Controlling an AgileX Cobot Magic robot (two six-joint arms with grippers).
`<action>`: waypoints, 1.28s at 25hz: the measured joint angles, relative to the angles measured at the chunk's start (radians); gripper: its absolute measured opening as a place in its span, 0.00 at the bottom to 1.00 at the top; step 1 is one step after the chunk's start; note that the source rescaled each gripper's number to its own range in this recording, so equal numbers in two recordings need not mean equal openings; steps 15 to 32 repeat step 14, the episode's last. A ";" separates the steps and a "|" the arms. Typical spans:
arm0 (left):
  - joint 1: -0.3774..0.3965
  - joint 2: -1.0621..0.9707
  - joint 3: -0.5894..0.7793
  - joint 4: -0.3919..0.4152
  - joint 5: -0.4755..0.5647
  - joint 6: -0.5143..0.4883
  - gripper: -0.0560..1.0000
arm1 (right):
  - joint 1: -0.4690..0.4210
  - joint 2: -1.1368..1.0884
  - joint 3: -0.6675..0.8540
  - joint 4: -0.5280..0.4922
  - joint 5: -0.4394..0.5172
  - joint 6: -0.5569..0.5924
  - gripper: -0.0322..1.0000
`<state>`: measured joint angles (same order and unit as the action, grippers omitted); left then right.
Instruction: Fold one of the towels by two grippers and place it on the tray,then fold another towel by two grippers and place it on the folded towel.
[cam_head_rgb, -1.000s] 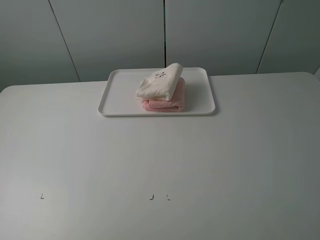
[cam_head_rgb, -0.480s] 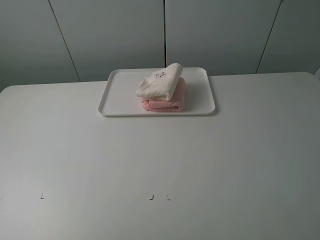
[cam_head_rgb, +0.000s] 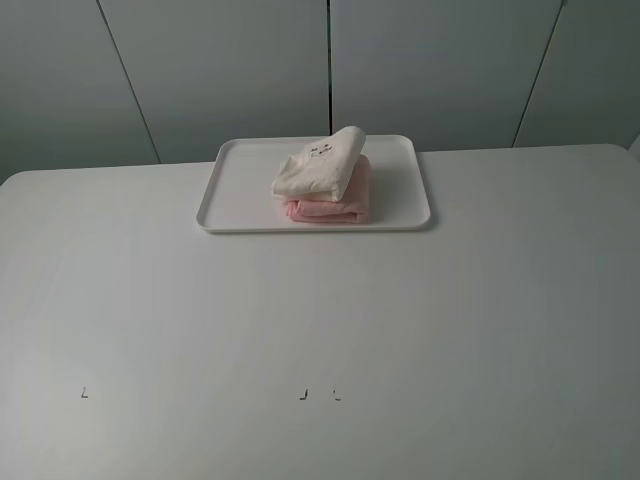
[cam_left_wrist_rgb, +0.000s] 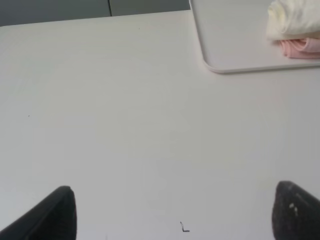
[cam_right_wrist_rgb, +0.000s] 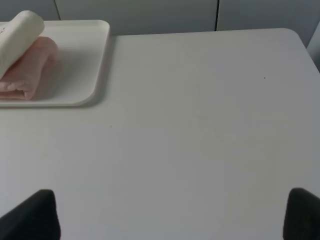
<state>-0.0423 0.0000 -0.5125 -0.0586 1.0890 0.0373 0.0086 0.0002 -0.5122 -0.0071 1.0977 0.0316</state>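
The white tray (cam_head_rgb: 230, 190) sits at the back middle of the table. On it lies the folded pale pink towel (cam_head_rgb: 335, 208), and the folded cream towel (cam_head_rgb: 318, 168) rests on top, its small stitched mark facing up. Neither arm shows in the exterior high view. In the left wrist view, my left gripper (cam_left_wrist_rgb: 177, 212) stands open over bare table, far from the tray (cam_left_wrist_rgb: 235, 45) and both towels (cam_left_wrist_rgb: 292, 20). My right gripper (cam_right_wrist_rgb: 170, 215) is open too, with nothing between its fingers, well away from the tray (cam_right_wrist_rgb: 75, 65) and the pink towel (cam_right_wrist_rgb: 30, 67).
Small dark corner marks (cam_head_rgb: 302, 395) are printed on the white table near its front. Grey wall panels (cam_head_rgb: 220, 70) stand right behind the table's far edge. The table's rounded far right corner (cam_right_wrist_rgb: 292, 35) shows in the right wrist view.
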 joint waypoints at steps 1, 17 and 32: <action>0.000 0.000 0.000 0.000 0.000 0.000 1.00 | 0.000 0.000 0.000 0.000 0.000 0.000 0.97; 0.000 0.000 0.000 0.000 0.000 0.000 1.00 | 0.000 -0.002 0.000 0.000 0.000 0.000 0.97; 0.000 0.000 0.000 0.000 0.000 0.000 1.00 | 0.000 -0.002 0.000 0.000 0.000 0.000 0.97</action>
